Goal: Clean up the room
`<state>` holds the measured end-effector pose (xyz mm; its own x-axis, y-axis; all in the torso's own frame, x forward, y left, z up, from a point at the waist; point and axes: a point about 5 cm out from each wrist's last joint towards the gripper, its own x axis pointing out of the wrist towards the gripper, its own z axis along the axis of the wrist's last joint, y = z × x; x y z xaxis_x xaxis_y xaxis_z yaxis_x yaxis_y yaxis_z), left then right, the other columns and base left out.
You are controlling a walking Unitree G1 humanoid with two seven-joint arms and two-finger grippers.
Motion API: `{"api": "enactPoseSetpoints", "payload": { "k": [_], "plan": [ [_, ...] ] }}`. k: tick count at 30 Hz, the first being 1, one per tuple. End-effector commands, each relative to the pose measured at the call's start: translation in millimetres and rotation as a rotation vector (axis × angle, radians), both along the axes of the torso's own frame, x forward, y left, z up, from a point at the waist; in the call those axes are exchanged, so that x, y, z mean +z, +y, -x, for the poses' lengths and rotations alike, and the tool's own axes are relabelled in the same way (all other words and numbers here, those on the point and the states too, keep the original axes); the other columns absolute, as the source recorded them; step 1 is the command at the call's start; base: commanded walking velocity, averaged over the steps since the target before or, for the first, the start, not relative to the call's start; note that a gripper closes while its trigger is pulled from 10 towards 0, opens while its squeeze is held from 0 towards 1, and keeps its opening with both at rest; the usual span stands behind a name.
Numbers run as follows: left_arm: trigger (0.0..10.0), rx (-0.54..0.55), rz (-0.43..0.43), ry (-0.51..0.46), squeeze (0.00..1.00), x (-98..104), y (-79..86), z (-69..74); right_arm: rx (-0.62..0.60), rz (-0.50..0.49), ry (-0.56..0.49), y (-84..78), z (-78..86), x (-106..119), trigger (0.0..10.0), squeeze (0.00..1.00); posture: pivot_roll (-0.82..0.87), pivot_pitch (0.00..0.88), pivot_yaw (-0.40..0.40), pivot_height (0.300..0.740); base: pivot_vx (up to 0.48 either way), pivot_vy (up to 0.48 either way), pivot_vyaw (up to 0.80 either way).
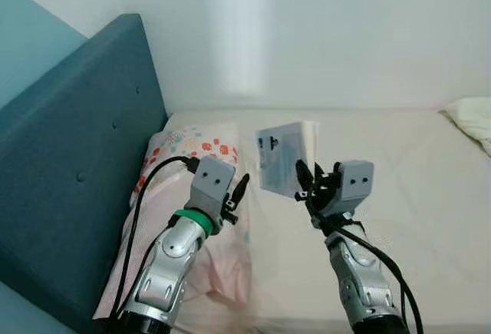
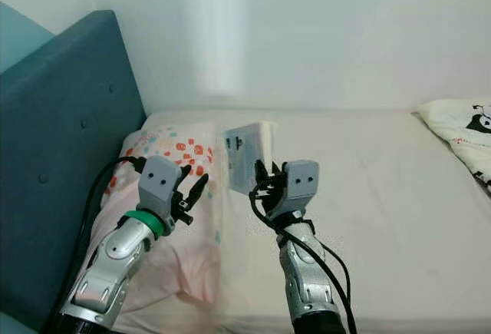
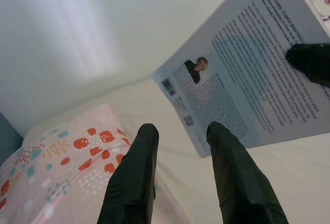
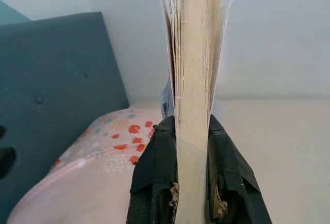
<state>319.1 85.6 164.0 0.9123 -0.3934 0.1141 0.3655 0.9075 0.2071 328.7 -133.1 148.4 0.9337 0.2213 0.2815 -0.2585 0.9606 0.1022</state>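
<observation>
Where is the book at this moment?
The book is held upright above the bed, clamped in the right gripper, right of the floral pillow and the open left gripper.

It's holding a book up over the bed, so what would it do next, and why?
Probably carry the book off the bed to wherever books are kept. The right gripper is already clamped on its lower edge, holding it upright in the air, while the left gripper is open beside it over the pillow.

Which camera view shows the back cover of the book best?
The left wrist view: the book turns its printed back cover with photo and barcode there. The eye views show it small and angled. The right wrist view shows its page edges, clamped by the right hand.
</observation>
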Motion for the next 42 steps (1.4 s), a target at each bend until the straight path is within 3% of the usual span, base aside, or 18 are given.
{"api": "enactPoseSetpoints", "payload": {
  "k": [1,28,36,42],
  "plan": [
    [10.0,-0.001,-0.012,0.019,0.0,-6,3.0,1.8,-0.001,-0.021,-0.022,2.0,0.6,2,10.0,0.0,-0.1,0.025,0.109,0.73,0.0,0.0,0.0],
    [10.0,-0.006,-0.025,0.02,0.0,-9,3.5,1.8,-0.009,-0.015,-0.032,-1.4,-0.3,4,10.0,0.0,-0.11,0.015,0.109,0.62,0.0,0.0,0.0],
    [10.0,-0.006,-0.024,0.024,0.0,-10,3.1,1.4,-0.097,0.04,-0.05,-17.8,-3.6,10,10.0,0.0,-0.11,0.018,0.111,0.59,0.0,0.0,0.0],
    [10.0,-0.005,-0.026,0.029,0.0,-10,3.3,1.4,-0.237,0.119,0.022,-40.0,-12.0,6,10.0,0.0,-0.11,0.023,0.114,0.59,0.0,0.0,0.0]
  ]
}}
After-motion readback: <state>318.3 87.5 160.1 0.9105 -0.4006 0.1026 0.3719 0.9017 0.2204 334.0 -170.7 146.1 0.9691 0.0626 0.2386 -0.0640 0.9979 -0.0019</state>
